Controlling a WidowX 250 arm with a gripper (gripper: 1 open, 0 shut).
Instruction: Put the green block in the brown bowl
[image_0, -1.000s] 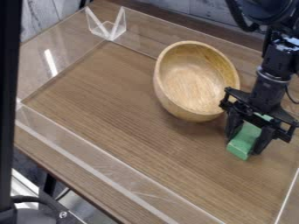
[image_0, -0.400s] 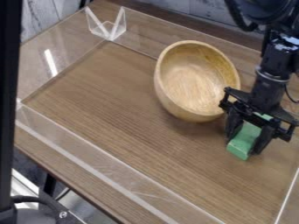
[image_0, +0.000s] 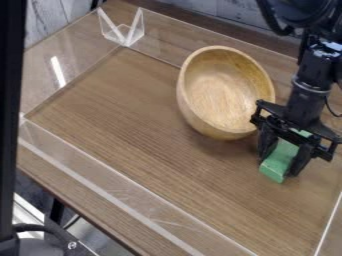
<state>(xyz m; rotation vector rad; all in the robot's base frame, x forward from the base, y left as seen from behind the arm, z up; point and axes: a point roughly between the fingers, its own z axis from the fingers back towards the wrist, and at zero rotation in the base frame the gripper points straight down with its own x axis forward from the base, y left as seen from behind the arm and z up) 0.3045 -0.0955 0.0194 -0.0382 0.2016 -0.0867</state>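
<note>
Green block (image_0: 279, 163) sits low on the wood-grain surface (image_0: 134, 130), just right of the brown bowl (image_0: 222, 92) and outside it; whether it touches the bowl's outer wall cannot be told from this angle. Clear low walls ring the work area.

Gripper (image_0: 286, 152) points nearly straight down over the block. Jaws drawn in onto the block, not fully shut, black fingers flanking the block's upper part; reads as a grip on the block across its narrow width. Block's bottom end looks to be at or just off the surface.

Handling, judged: block looks rigid, solid, light. Plain smooth faces, likely a bit slick against hard fingers, so a firm pinch matters. Not fragile; a short drop into the bowl should do no harm. Flat parallel sides give good purchase. Best hold is across the two long flat faces near mid-length, so it does not pivot or swing when lifted.

Bowl: thick-walled, wooden, broad opening, likely steady enough to take a dropped block. Rim stands high beside the block, so the lift must clear it.
</note>
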